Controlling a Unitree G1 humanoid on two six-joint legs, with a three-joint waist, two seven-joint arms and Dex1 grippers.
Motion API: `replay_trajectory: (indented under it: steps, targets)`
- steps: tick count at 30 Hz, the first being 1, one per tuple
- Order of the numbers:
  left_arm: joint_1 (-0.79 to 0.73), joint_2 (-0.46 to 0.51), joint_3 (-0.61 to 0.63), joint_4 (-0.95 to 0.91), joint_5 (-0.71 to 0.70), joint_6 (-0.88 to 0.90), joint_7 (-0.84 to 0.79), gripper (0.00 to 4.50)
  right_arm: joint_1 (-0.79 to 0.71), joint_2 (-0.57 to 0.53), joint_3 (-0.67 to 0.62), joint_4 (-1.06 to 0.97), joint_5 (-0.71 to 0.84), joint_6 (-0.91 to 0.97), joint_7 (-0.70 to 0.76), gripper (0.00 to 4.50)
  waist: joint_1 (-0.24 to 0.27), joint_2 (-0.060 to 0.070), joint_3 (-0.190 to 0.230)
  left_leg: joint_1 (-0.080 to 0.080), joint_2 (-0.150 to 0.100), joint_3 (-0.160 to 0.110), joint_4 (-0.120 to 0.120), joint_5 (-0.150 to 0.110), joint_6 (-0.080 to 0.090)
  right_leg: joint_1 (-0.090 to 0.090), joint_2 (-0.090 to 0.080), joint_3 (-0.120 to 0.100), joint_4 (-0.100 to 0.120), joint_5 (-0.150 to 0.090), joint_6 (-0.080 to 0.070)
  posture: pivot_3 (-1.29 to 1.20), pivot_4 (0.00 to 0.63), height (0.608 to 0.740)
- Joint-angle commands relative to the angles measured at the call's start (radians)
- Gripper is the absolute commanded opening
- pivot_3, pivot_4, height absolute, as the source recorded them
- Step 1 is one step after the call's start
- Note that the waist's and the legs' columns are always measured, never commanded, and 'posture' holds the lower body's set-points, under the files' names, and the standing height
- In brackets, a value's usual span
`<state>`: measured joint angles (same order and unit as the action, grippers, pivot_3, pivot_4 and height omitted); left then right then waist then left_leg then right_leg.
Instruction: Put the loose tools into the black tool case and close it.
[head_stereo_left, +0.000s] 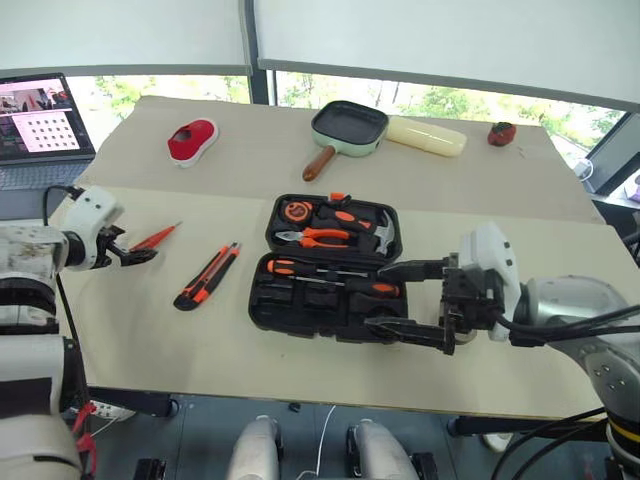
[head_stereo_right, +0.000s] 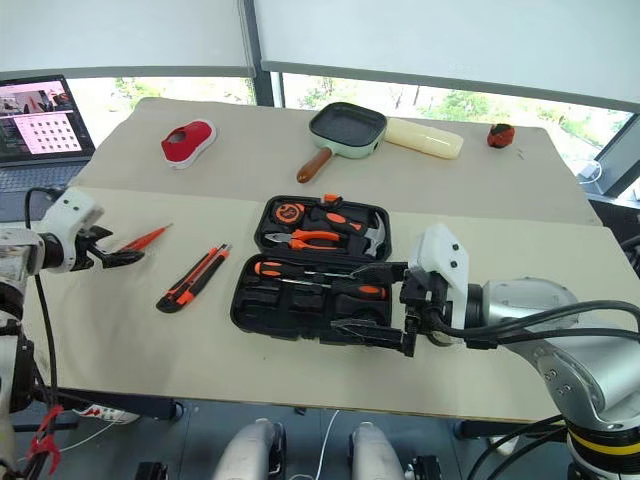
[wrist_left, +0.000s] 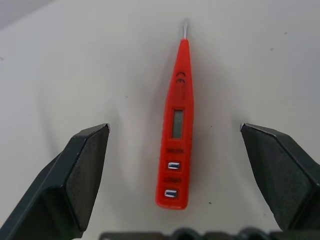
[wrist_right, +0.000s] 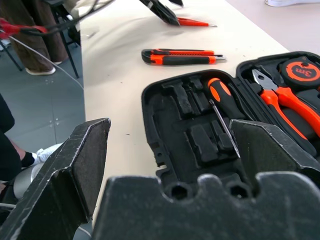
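The black tool case (head_stereo_left: 300, 300) lies open at the middle of the table, with two orange-and-black screwdrivers (head_stereo_left: 335, 278) in its near half. An orange tester screwdriver (wrist_left: 176, 130) lies on the table left of the case. My left gripper (head_stereo_left: 135, 254) is open just over that screwdriver's handle end, a finger on each side, not touching it. The orange-and-black utility knife (head_stereo_left: 207, 276) lies between this screwdriver and the case. My right gripper (head_stereo_left: 380, 298) is open and level at the case's right side, its fingers (wrist_right: 75, 165) reaching over the near half and holding nothing.
Pliers (head_stereo_left: 320, 237), a hammer (head_stereo_left: 378, 234) and a tape measure (head_stereo_left: 296, 210) sit in the case's far half. At the back stand a green pan (head_stereo_left: 348, 128), a red-and-white object (head_stereo_left: 192, 139), a pale yellow cylinder (head_stereo_left: 427, 135) and a small red object (head_stereo_left: 501, 132). A laptop (head_stereo_left: 40, 120) is far left.
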<state>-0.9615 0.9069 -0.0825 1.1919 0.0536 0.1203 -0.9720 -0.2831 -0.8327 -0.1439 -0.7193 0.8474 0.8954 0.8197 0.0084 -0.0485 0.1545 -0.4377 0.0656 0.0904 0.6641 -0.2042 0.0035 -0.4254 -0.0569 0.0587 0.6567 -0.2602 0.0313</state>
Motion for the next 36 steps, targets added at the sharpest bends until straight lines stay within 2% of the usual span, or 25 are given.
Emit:
replay_trajectory:
  steps: [1,7,10,13,19,22,26,28,30,33,36]
  targets:
    - [-0.060,-0.006,0.001,0.059,0.038,0.001,0.032,4.50,0.024,-0.031,-0.074,-0.049,0.040,0.004,-0.032,4.46,0.001,-0.002,0.000,0.000,0.000,0.000,0.000,0.000,0.000,0.000,0.000,0.000,0.000,0.000,0.000,0.00,0.150,0.740]
    - [-0.070,-0.031,0.000,0.109,0.071,0.035,0.040,4.50,0.051,-0.063,-0.122,-0.075,0.088,0.006,-0.063,4.46,0.001,-0.002,0.000,0.000,0.000,-0.001,0.000,0.000,0.000,0.000,0.000,-0.001,0.001,0.000,0.000,0.00,0.150,0.740]
    - [-0.067,-0.034,0.004,0.118,0.077,0.049,0.035,3.71,0.062,-0.078,-0.139,-0.090,0.116,0.003,-0.076,4.50,0.001,-0.002,0.000,0.000,0.000,-0.002,0.001,0.000,0.000,0.001,0.000,-0.001,0.001,0.000,0.000,0.00,0.150,0.740]
    - [-0.067,-0.038,0.002,0.120,0.083,0.060,0.014,2.53,0.069,-0.093,-0.150,-0.097,0.135,-0.004,-0.079,4.50,-0.001,-0.002,0.000,0.001,0.000,-0.002,0.002,0.000,0.000,0.001,0.000,-0.001,0.002,0.000,0.000,0.00,0.150,0.740]
    - [-0.080,-0.037,0.027,0.109,0.066,0.077,-0.032,0.44,0.101,-0.108,-0.161,-0.094,0.133,-0.026,-0.074,4.50,-0.007,-0.002,0.000,0.002,0.000,-0.002,0.003,0.000,0.000,0.002,0.000,-0.001,0.006,0.000,0.000,0.00,0.150,0.740]
    - [-0.101,-0.034,0.047,0.086,0.045,0.068,-0.091,0.43,0.120,-0.112,-0.170,-0.094,0.129,-0.035,-0.067,4.50,-0.007,-0.002,0.000,0.002,0.000,-0.002,0.004,0.000,0.000,0.002,0.000,-0.001,0.006,0.000,0.000,0.00,0.150,0.740]
    - [-0.137,-0.041,0.058,-0.019,0.001,0.046,-0.279,0.43,0.154,-0.124,-0.180,-0.087,0.112,-0.049,-0.051,4.50,-0.003,-0.003,0.001,-0.001,0.000,-0.004,0.006,0.000,0.000,0.001,0.000,-0.003,0.005,0.000,0.000,0.00,0.150,0.740]
    - [-0.121,-0.056,0.053,-0.170,-0.050,0.054,-0.409,0.43,0.178,-0.129,-0.182,-0.084,0.100,-0.057,-0.041,4.50,0.003,-0.004,0.001,-0.003,0.000,-0.005,0.008,0.000,0.000,0.001,0.000,-0.004,0.006,0.000,0.000,0.00,0.150,0.740]
    - [-0.067,-0.073,0.024,-0.414,-0.103,0.098,-0.515,0.43,0.210,-0.135,-0.183,-0.079,0.081,-0.068,-0.031,4.50,0.007,-0.004,0.001,-0.004,0.000,-0.006,0.010,0.000,0.000,0.002,-0.001,-0.006,0.005,0.000,0.000,0.00,0.150,0.740]
    - [0.004,-0.100,-0.006,-0.666,-0.148,0.177,-0.559,0.43,0.244,-0.138,-0.175,-0.073,0.048,-0.084,-0.028,4.50,0.004,-0.003,0.000,-0.005,0.000,-0.007,0.012,0.000,0.000,0.003,-0.002,-0.007,0.005,0.000,0.000,0.00,0.150,0.740]
    - [0.046,-0.130,-0.066,-0.819,-0.147,0.160,-0.583,0.43,0.257,-0.132,-0.169,-0.074,0.038,-0.088,-0.034,4.50,-0.005,-0.003,0.000,-0.004,0.000,-0.008,0.012,0.000,0.000,0.003,-0.001,-0.006,0.006,0.000,0.001,0.00,0.150,0.740]
